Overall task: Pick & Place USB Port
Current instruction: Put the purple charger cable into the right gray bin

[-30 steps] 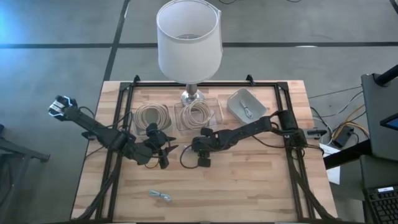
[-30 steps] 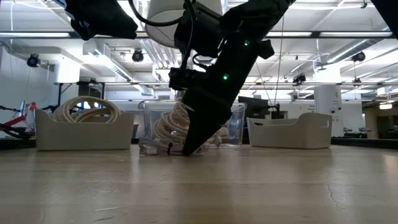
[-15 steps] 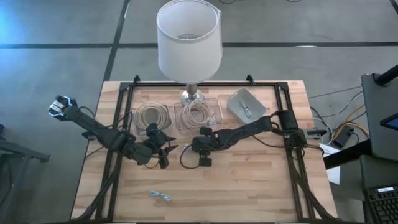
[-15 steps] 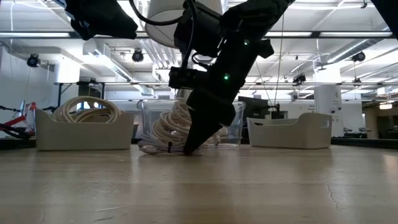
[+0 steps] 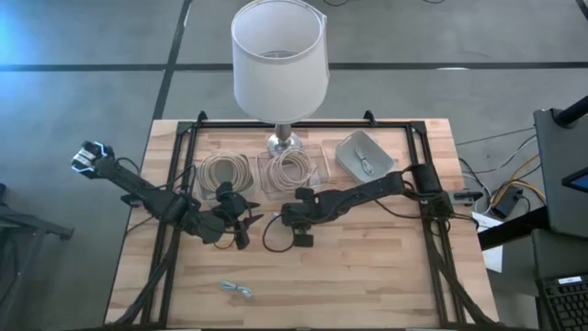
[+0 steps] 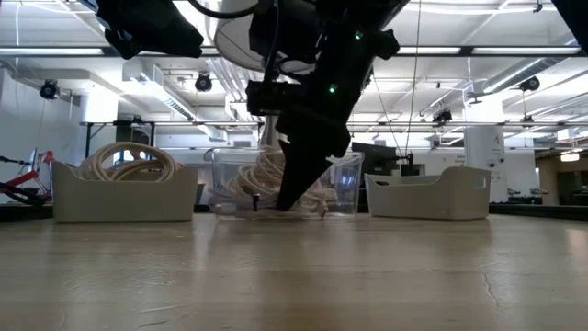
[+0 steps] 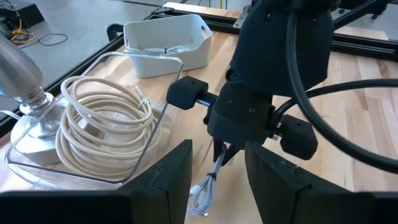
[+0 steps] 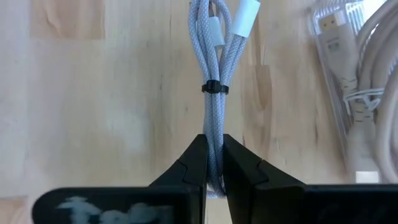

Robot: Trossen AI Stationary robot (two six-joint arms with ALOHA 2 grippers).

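pale wood table (image 5: 367, 276); right hand (image 8: 213, 163) pinches braided grey cable bundle (image 8: 214, 74).

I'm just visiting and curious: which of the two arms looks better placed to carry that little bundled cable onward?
The right one. Its pincer is already shut on the bundled cable, near the clear tray. The left pincer waits open beside it, holding nothing.

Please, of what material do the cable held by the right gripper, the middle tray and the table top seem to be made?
Cable bundle in the right gripper: grey woven fabric sheath, matte, judging by its braided texture, with smooth white plugs, probably plastic.
Middle tray: clear glossy plastic, apparently; the coiled cord shows through its wall.
Table top: light wood in joined strips with visible grain, satin finish.
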